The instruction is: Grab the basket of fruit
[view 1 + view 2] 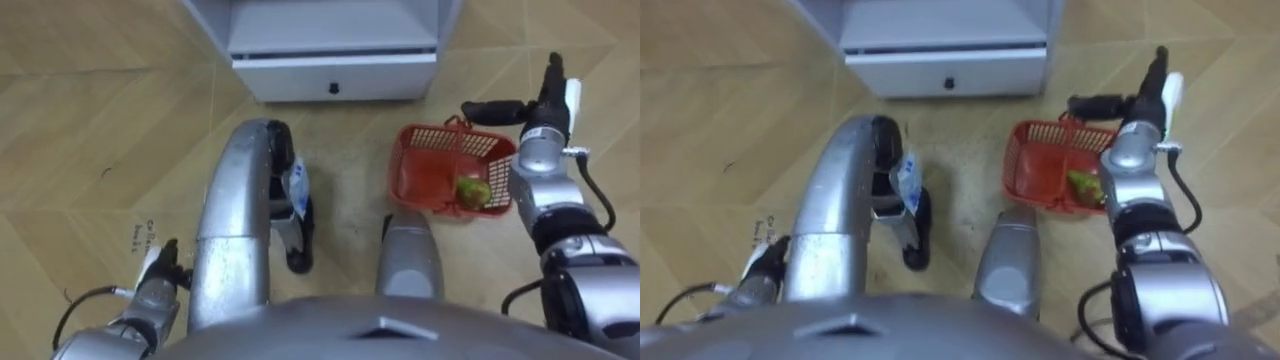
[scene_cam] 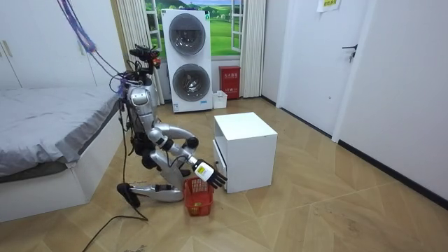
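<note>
The red plastic fruit basket stands on the wood floor to my right, with a green fruit in its near right corner. My right hand hangs over the basket's right rim, open. Its fingers point straight ahead and its thumb reaches out over the far rim without gripping it. My left hand is low at my left side by the floor. In the room view I kneel on the floor with the basket in front of my knee and my right hand just above it.
A white cabinet with a low drawer stands right ahead, just beyond the basket. A bed is behind me and stacked washing machines stand by the far wall. Bare floor lies to the basket's right.
</note>
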Motion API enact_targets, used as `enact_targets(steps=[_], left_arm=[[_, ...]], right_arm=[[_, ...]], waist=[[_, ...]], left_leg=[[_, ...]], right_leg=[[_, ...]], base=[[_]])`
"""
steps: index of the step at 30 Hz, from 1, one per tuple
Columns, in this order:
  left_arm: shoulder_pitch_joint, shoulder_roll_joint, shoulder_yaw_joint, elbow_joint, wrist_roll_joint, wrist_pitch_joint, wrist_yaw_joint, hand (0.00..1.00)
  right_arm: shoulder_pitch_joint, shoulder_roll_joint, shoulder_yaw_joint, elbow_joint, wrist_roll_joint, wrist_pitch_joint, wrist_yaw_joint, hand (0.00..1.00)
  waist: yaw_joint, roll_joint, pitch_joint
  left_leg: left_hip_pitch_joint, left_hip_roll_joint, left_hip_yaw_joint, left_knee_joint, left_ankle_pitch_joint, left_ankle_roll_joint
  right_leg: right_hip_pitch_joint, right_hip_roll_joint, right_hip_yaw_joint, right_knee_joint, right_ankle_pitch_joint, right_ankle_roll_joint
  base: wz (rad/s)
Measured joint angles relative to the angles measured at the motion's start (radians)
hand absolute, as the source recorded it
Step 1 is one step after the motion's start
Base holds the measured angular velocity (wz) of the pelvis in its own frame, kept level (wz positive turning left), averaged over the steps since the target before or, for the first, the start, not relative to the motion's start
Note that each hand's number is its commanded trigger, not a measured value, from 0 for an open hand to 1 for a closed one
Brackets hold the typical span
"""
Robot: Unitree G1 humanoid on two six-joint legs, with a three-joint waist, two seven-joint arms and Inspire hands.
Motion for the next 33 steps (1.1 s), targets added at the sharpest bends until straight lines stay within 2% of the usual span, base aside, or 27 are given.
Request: enact_targets(steps=[2, 4, 6, 10, 13, 20, 26, 33], left_arm=[[0.006, 0.000, 0.000, -0.002, 0.000, 0.004, 0.001, 0.00], [0.010, -0.003, -0.001, -0.012, -0.004, 0.017, 0.001, 0.00], [0.010, -0.002, 0.000, -0.013, -0.020, 0.017, 0.001, 0.00], [0.009, -0.002, 0.001, -0.013, -0.035, 0.017, -0.004, 0.00], [0.008, -0.002, 0.000, -0.014, -0.035, 0.016, -0.024, 0.00], [0.012, -0.002, 0.000, -0.015, -0.037, 0.026, -0.044, 0.00], [0.012, -0.002, 0.000, -0.028, -0.059, 0.037, -0.044, 0.00], [0.015, -0.004, -0.041, -0.030, -0.114, 0.039, -0.044, 0.00]], right_arm=[[0.006, 0.000, 0.007, 0.000, 0.004, 0.004, 0.001, 0.00], [0.007, -0.001, 0.022, 0.000, 0.006, 0.005, 0.007, 0.00], [0.007, -0.002, 0.030, 0.000, 0.015, 0.008, 0.013, 0.00], [0.006, 0.005, 0.044, 0.000, 0.010, 0.012, 0.041, 0.00], [0.005, 0.005, 0.051, -0.002, 0.009, 0.011, 0.052, 0.00], [-0.001, 0.009, 0.063, -0.013, 0.009, 0.011, 0.074, 0.00], [-0.001, 0.019, 0.070, -0.005, 0.027, 0.021, 0.085, 0.00], [0.001, 0.025, 0.071, 0.100, 0.122, 0.033, 0.099, 0.00]], waist=[[0.000, 0.010, -0.0003], [0.010, 0.034, -0.0019], [0.022, 0.046, -0.0035], [0.028, 0.048, -0.0026], [0.028, 0.047, -0.0024], [0.032, 0.046, -0.0026], [0.060, 0.048, -0.0034], [0.067, 0.059, -0.0021]], left_leg=[[0.001, 0.005, 0.000, 0.000, -0.003, -0.007], [-0.003, 0.018, 0.001, -0.003, -0.003, -0.016], [-0.009, 0.020, 0.005, -0.009, 0.000, -0.025], [-0.013, 0.017, 0.004, -0.026, 0.011, -0.045], [-0.015, 0.021, -0.003, -0.027, 0.014, -0.051], [-0.019, 0.032, -0.005, -0.024, 0.014, -0.051], [-0.016, 0.034, -0.005, -0.025, 0.014, -0.051], [-0.033, 0.034, -0.006, -0.025, 0.014, -0.051]], right_leg=[[-0.002, 0.000, 0.000, 0.006, -0.001, -0.002], [-0.013, 0.008, 0.005, 0.013, -0.001, -0.004], [-0.030, 0.010, 0.017, 0.020, -0.002, -0.005], [-0.043, 0.011, 0.019, 0.022, -0.003, -0.006], [-0.043, 0.020, 0.009, 0.022, -0.003, -0.006], [-0.048, 0.028, 0.008, 0.023, -0.003, -0.006], [-0.048, 0.031, 0.008, 0.023, -0.003, -0.006], [-0.055, 0.028, -0.007, 0.023, -0.003, -0.006]], base=[[-0.06], [-0.07], [-0.05], [0.02], [0.00], [0.00], [0.00], [0.06]])
